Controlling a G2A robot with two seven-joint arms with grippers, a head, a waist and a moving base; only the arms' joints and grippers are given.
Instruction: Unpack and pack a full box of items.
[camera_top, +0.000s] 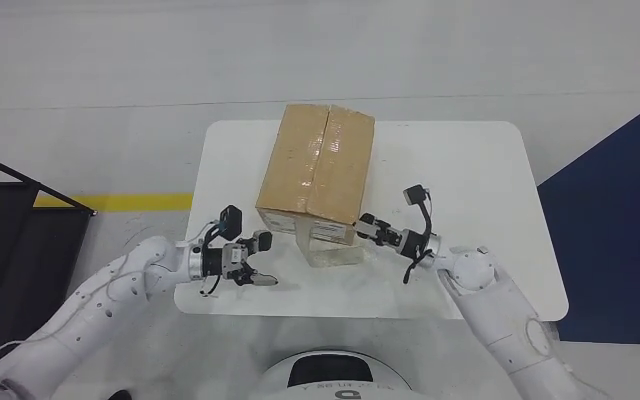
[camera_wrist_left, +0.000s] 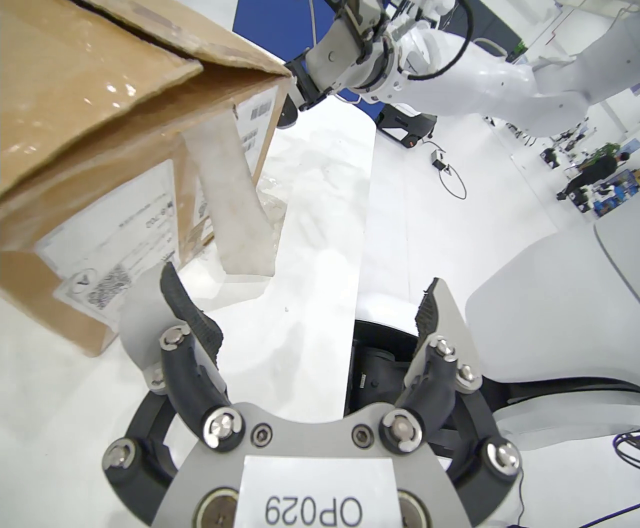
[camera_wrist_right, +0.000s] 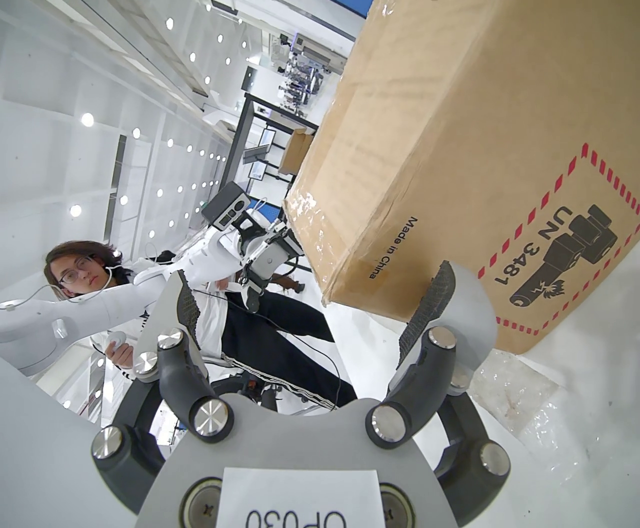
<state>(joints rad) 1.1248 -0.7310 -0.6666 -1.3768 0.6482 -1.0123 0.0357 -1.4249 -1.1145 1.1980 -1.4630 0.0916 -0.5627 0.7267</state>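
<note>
One brown cardboard box (camera_top: 318, 170) sits upper centre on the white table (camera_top: 470, 170), flaps down, contents hidden. Left wrist view: the left gripper (camera_wrist_left: 300, 280) gapes empty beside the box, near a dangling clear tape strip (camera_wrist_left: 235, 200). Right wrist view: the right gripper (camera_wrist_right: 312, 277) is spread wide, holding nothing, at a box corner.

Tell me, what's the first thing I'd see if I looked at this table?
A big brown cardboard box sits in the middle of the white table. A loose strip of clear tape hangs off the end nearest the robot. The left tool and the right tool, both open, wait on either side of that end.
</note>
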